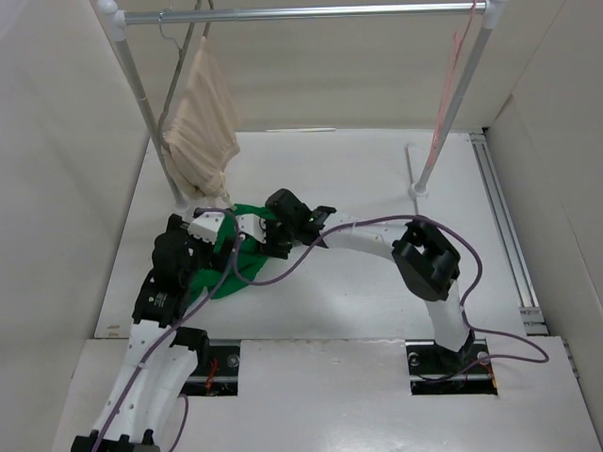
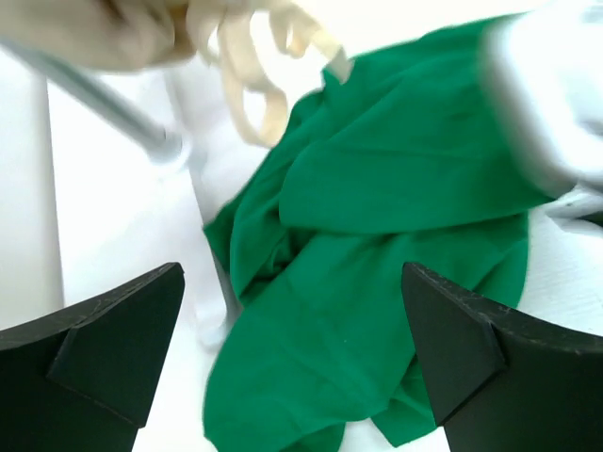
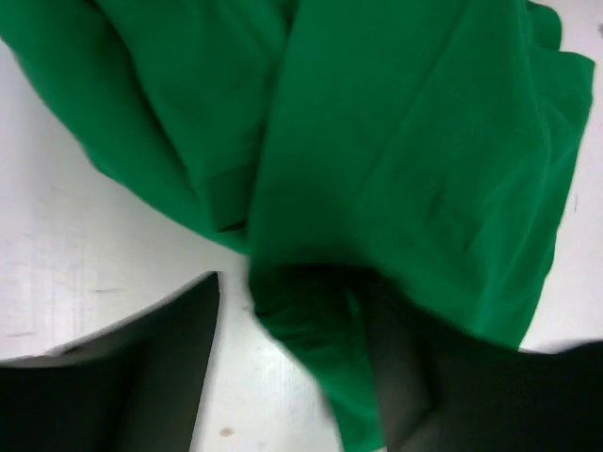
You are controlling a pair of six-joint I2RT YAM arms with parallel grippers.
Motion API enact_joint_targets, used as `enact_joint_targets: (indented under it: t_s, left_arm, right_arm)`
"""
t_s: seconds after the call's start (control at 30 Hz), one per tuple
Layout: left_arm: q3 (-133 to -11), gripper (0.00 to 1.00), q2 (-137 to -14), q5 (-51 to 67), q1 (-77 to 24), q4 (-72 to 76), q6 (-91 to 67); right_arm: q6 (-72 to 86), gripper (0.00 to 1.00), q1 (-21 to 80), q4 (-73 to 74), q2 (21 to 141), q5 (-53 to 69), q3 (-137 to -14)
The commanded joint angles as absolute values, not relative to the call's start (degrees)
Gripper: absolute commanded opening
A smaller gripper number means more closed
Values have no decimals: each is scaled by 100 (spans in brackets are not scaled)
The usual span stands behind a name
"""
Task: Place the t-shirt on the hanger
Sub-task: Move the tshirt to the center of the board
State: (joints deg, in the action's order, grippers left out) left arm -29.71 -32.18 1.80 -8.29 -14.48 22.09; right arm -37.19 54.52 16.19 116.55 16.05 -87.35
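The green t-shirt [image 1: 219, 282] lies crumpled on the white table, left of centre, and both grippers are over it. My left gripper [image 1: 221, 243] is open, its black fingers [image 2: 113, 339] spread wide well above the cloth [image 2: 377, 217]. My right gripper [image 1: 270, 240] reaches in from the right and is closing. A fold of the shirt [image 3: 405, 160] hangs between its jaws against the right finger [image 3: 452, 395]; that view is blurred. The pale pink hanger [image 1: 452, 75] hangs from the rail at the far right, away from both grippers.
A clothes rack with a metal rail [image 1: 311, 13] stands across the back. A beige cloth [image 1: 203, 122] on a grey hanger hangs at its left end, just behind the shirt, and shows in the left wrist view [image 2: 254, 56]. The rack's right post [image 1: 452, 113] stands at back right.
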Motion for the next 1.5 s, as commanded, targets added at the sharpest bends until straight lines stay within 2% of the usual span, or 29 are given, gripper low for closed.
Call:
enact_joint_targets:
  t_s: [0.0,0.03,0.07,0.1,0.27,0.43,0.63,0.83,1.0,1.1,1.23,1.27,1.33,1.37,1.4,1.43,1.47]
  left_arm:
    - [-3041,100,-2875,984,-932,-1494,2557]
    - [-3041,100,-2874,1054,-932,-1494,2558]
    - [-3041,100,-2874,1055,-932,-1494,2558]
    - [-3111,100,-2926,1055,-932,-1494,2558]
    - [-3374,100,-3322,1405,-932,-1547,2750]
    - [-3725,100,-3620,2143,-932,-1547,3171]
    - [-4008,100,-3735,2979,-932,-1249,3147]
    - [-4473,100,-3963,3699,-932,-1169,3085]
    - [-4666,100,-4017,3832,-932,-1063,3023]
    - [-4667,100,-4069,3972,-932,-940,2971]
    - [-4667,100,-4069,4183,-932,-818,2971]
    - [-4667,100,-4069,4184,-932,-817,2971]
    - [-4667,100,-4069,4245,-932,-817,2971]
    - [-4667,100,-4122,4245,-932,-817,3040]
    - [-4615,100,-4122,4245,-932,-817,3041]
    - [-4614,100,-4122,4245,-932,-817,3111]
    - [-4614,100,-4174,4245,-932,-817,3111]
  right_arm:
    - [-3762,51,5230,1661,12023,1898,-9245]
    - [-3692,20,5134,1661,12023,1803,-9298]
    - [-3639,5,5081,1661,12023,1706,-9299]
    - [-3526,0,4976,1609,12023,1575,-9299]
    - [-3463,0,4580,1380,11269,1564,-8992]
    - [-4024,0,4561,1905,9778,1933,-8596]
    - [-4412,0,4746,3416,8588,2391,-8999]
    - [-4465,0,4501,3841,7858,2661,-9816]
    - [-4465,0,3956,3385,7988,3619,-10520]
    - [-4579,0,3666,3279,8655,4163,-10932]
    - [-4641,0,3795,4225,10332,4071,-12327]
    - [-4641,0,3901,4497,11102,3948,-13158]
    - [-4492,12,4164,4937,11765,3771,-13787]
    - [-4239,25,4218,4939,12195,3771,-13947]
    - [-4097,44,4219,4852,12321,3875,-13948]
    - [-3983,78,4280,4625,12383,4067,-13853]
    - [-3868,96,4280,4466,12384,4069,-13686]
